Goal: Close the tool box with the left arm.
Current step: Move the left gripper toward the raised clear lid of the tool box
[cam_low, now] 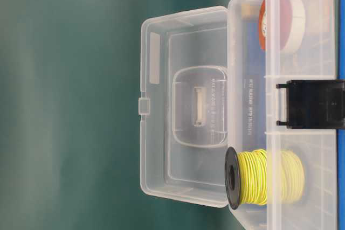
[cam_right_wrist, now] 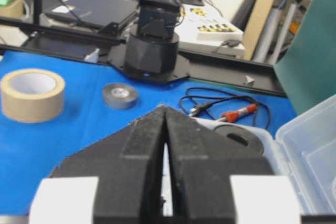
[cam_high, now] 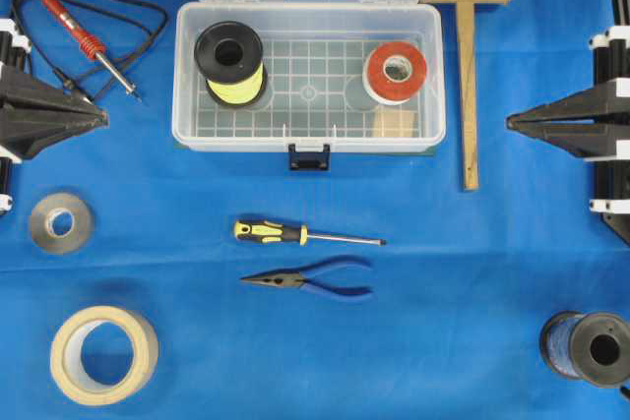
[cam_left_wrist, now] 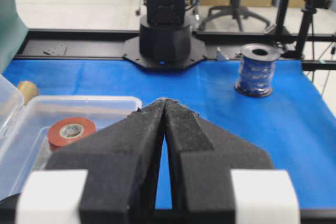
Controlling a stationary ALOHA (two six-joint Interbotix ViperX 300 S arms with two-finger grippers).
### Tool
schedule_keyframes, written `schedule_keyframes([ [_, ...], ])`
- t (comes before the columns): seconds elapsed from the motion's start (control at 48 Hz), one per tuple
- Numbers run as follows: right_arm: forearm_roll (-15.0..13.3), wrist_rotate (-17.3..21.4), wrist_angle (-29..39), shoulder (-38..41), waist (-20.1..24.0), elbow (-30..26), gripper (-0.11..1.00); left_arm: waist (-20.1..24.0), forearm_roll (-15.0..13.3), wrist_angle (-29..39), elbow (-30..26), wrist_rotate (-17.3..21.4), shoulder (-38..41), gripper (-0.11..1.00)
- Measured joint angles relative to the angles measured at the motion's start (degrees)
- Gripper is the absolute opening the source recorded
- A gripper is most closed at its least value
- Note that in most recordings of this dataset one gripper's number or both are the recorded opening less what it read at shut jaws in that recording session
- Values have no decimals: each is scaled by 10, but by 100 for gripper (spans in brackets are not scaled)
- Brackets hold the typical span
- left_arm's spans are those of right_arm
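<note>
Clear tool box (cam_high: pixel 308 135) mid-table, lid open; left arm (cam_high: pixel 44 117) apart.

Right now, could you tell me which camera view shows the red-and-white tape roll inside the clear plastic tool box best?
The overhead view: the red-and-white tape roll lies unobstructed in the clear plastic tool box. The table-level view blurs it through the wall, the left wrist view catches it small, and the right wrist view misses it.

A screwdriver (cam_high: pixel 295 234) lies just above blue pliers (cam_high: pixel 313 280). Masking tape (cam_high: pixel 103 354) sits bottom left. Perhaps a soldering iron (cam_high: pixel 91 46) lies top left.
</note>
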Motion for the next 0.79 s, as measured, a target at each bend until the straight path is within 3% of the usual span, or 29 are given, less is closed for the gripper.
schedule_keyframes([
  [0.25, 0, 0, 21, 2, -18, -20, 0, 33, -12, -3, -18, 25, 13, 0],
  [0.583, 0, 0, 26, 11, -29, -21, 0, 180, -12, 11, -95, 89, 94, 1],
  [0.666, 0, 0, 26, 16, -29, -21, 0, 220, -12, 21, -119, 90, 125, 13],
  [0.791, 0, 0, 28, 19, -29, -21, 0, 272, -12, 30, -155, 95, 171, 48],
])
